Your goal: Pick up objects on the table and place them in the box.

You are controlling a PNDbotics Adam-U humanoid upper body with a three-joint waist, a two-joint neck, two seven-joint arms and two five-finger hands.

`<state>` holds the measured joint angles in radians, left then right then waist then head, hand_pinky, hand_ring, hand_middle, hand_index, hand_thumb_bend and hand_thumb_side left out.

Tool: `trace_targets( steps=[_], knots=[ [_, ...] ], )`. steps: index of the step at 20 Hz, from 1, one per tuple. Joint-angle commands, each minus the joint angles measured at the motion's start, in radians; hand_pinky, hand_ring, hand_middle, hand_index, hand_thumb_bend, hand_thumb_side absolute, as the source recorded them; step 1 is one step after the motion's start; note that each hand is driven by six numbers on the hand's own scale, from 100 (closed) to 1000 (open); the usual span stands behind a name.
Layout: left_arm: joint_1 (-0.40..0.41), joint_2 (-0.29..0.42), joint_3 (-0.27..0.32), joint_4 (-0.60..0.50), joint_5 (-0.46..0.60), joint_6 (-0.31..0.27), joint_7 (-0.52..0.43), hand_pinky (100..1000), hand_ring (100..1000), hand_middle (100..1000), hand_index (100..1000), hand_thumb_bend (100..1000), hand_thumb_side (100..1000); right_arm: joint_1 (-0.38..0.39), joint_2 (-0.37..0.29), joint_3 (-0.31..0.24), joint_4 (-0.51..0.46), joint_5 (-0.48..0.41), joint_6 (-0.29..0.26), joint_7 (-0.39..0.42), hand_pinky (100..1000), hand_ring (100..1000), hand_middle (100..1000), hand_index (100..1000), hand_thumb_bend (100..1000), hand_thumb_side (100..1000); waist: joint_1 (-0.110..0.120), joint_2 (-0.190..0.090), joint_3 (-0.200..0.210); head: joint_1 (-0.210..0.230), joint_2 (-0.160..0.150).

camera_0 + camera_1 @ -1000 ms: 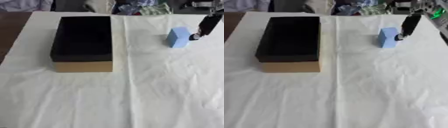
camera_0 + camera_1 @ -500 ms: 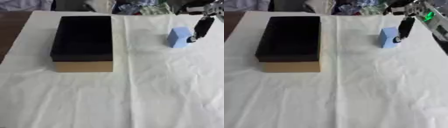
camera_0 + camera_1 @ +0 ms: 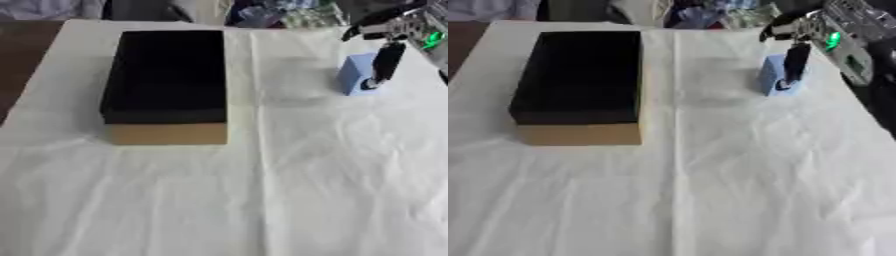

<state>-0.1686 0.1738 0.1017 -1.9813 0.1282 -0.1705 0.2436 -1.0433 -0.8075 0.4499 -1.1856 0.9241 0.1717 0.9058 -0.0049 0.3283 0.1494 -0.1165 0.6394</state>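
Right hand (image 3: 386,60) has shifted down w/ fingers down against the blue block (image 3: 356,75), still open, not pinching it yet; box (image 3: 166,85) empty, grip's next imo.

R hand (image 3: 386,62) upper right, fingers down

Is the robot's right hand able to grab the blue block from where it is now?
Probably yes. The right hand hangs right at the blue block, a finger pointing down along its right side. Nothing lies between them, and the white cloth around the block is bare.
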Motion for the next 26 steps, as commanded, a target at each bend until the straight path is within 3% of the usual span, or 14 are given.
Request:
trace_targets(
  steps=[1, 11, 16, 22, 24, 26],
  knots=[
    [-0.005, 0.003, 0.000, -0.019, -0.004, 0.001, -0.003, 1000, 594, 693, 862, 100, 656, -0.022, -0.019, -0.011, 0.028, 0.028, -0.018, 0.001, 985, 990, 981, 1000, 473, 100, 0.001, -0.014, -0.002, -0.003, -0.009],
    [-0.005, -0.003, 0.000, -0.019, -0.005, 0.005, -0.009, 1000, 595, 694, 862, 100, 659, -0.038, 0.002, -0.037, 0.135, 0.112, -0.049, 0.001, 977, 984, 977, 1000, 467, 100, 0.003, -0.007, 0.000, -0.009, -0.017],
    [-0.006, -0.009, -0.003, -0.019, -0.005, 0.007, -0.013, 1000, 596, 695, 864, 100, 662, -0.057, 0.019, -0.071, 0.131, 0.114, -0.022, 0.001, 971, 976, 967, 1000, 445, 100, 0.006, 0.001, 0.000, -0.014, -0.021],
    [-0.008, -0.013, -0.005, -0.019, -0.008, 0.011, -0.021, 1000, 596, 696, 865, 100, 662, -0.065, 0.025, -0.076, 0.112, 0.103, 0.016, 0.001, 959, 961, 938, 1000, 434, 100, 0.007, 0.007, 0.002, -0.016, -0.023],
    [-0.007, -0.014, -0.005, -0.019, -0.009, 0.012, -0.023, 1000, 596, 696, 864, 100, 661, -0.066, 0.030, -0.077, 0.112, 0.112, 0.017, 0.001, 950, 952, 900, 940, 380, 100, 0.008, 0.008, 0.003, -0.018, -0.025],
    [-0.007, -0.015, -0.005, -0.019, -0.009, 0.012, -0.025, 1000, 597, 696, 864, 100, 660, -0.068, 0.033, -0.079, 0.103, 0.124, 0.016, 0.001, 924, 926, 804, 820, 273, 100, 0.009, 0.009, 0.005, -0.020, -0.024]
  ],
)
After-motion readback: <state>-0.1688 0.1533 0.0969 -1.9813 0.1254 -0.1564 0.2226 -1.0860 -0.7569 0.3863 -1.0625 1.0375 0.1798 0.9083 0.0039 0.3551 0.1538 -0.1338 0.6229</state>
